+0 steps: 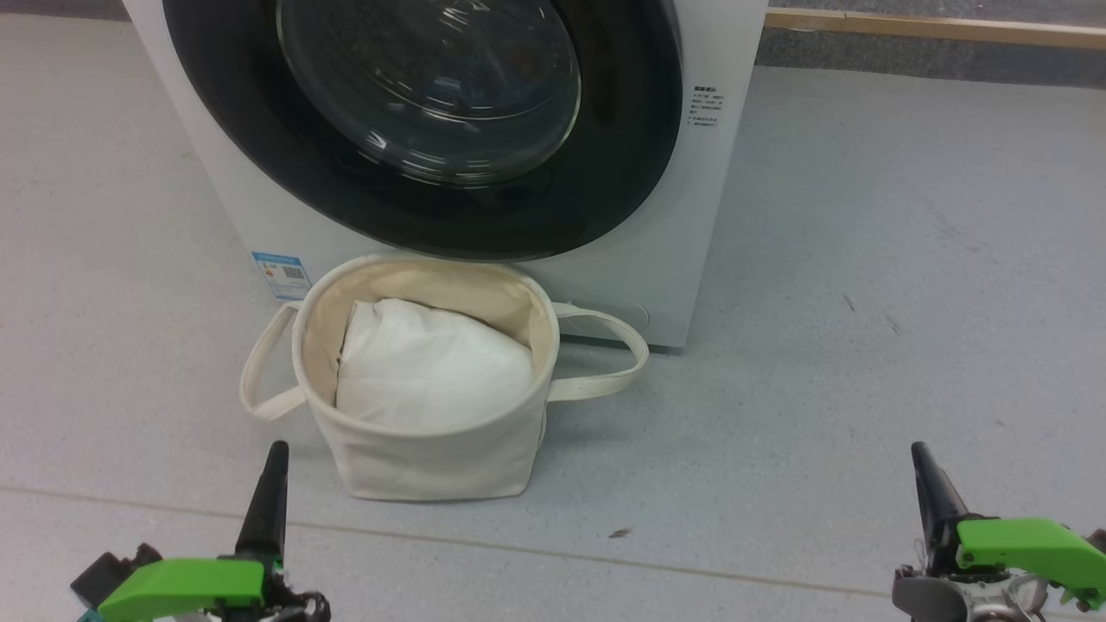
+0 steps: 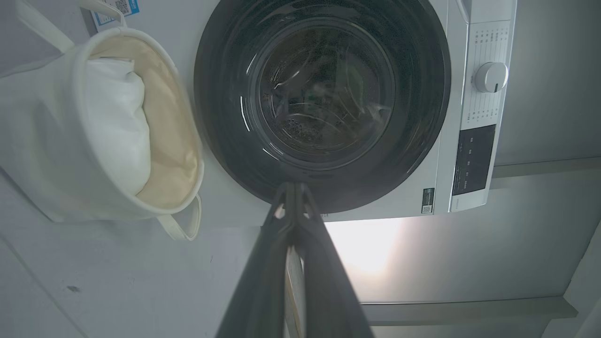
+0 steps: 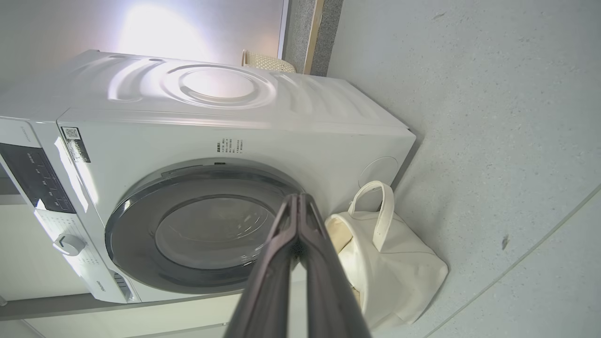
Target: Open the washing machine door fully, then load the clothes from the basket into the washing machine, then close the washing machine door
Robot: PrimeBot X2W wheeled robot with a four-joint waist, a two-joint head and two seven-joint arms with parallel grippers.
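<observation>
The white washing machine (image 1: 683,250) stands ahead with its black-rimmed glass door (image 1: 432,86) shut flat against the front. The cream basket (image 1: 432,458) sits on the floor right before it, holding the white clothes. My left gripper (image 1: 276,453) is shut and empty at the lower left, just short of the basket's left side. At the lower right my right gripper (image 1: 920,453) is shut and empty, well clear of the basket. The left wrist view shows the door (image 2: 324,94) beyond the closed left gripper (image 2: 293,188). The right wrist view has the door (image 3: 206,230) and basket (image 3: 399,272).
The basket's two loop handles (image 1: 605,354) hang out to its sides on the grey floor (image 1: 864,302). A wooden skirting strip (image 1: 933,28) runs along the far wall. The washer's dial (image 2: 490,76) and dark control panel (image 2: 472,159) sit above the door.
</observation>
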